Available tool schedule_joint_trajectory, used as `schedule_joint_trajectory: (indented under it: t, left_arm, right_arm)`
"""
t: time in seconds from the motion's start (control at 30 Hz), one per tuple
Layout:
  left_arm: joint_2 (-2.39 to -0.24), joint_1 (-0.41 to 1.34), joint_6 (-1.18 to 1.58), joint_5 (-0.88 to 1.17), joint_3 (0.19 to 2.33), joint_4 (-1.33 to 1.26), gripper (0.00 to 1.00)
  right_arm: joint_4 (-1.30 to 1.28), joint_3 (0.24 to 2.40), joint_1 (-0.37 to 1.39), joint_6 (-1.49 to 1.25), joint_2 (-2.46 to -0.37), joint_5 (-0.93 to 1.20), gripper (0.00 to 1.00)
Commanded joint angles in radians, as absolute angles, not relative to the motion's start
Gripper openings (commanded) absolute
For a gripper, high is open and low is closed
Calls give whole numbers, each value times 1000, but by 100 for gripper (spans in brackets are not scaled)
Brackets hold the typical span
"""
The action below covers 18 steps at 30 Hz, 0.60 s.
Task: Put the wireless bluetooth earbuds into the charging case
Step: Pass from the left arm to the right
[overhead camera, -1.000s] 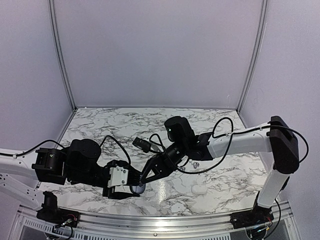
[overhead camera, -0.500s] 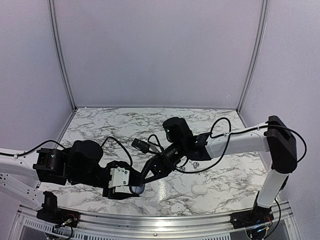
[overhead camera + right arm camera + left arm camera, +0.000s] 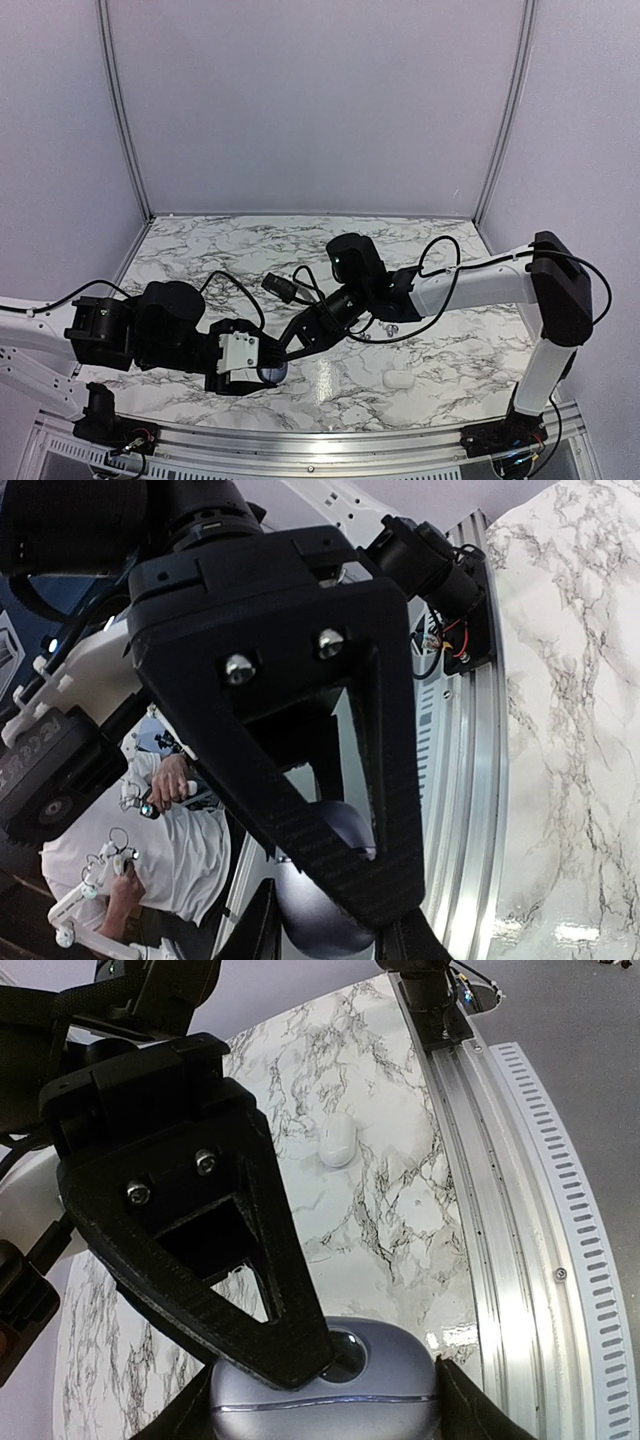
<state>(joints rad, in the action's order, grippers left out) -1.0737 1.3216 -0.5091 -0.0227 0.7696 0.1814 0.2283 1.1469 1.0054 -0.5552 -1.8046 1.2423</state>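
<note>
Lying between pale lilac walls (image 3: 320,100), the marble table (image 3: 450,350) shines. The left gripper (image 3: 262,372) clamps the silver charging case (image 3: 400,1370) well above it. A dark earbud (image 3: 347,1347) sits in the case, touching the tip of the right gripper (image 3: 285,352); whether its fingers are closed I cannot tell.

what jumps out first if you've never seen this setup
Two black arms meet well above the near left of the marble table: the jaws of the left arm clasp a grey charging case, and the jaws of the right arm reach down onto it. A small white case lies alone on the marble to the right.
</note>
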Motion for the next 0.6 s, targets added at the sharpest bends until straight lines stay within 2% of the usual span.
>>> schedule_joint_trajectory:
  t: [0.0,0.13,0.33,0.57]
  left_arm:
    - [-1073,1325,-501,-33,781,106,43]
    - [-1048,1325,-479,-64,766,80,58]
    - [-972,1324,-442,-184,735,25,98]
    - [-821,1319,-364,-365,624,-160,99]
  right_arm:
    - [446,1171,1048,-605,-1797,1250,17]
    - [479,1157,1042,-626,-1794,1255,4]
    - [652,1102,987,-744,-1772,1255,0]
    - [766,1060,866,-769,-1711,1184,0]
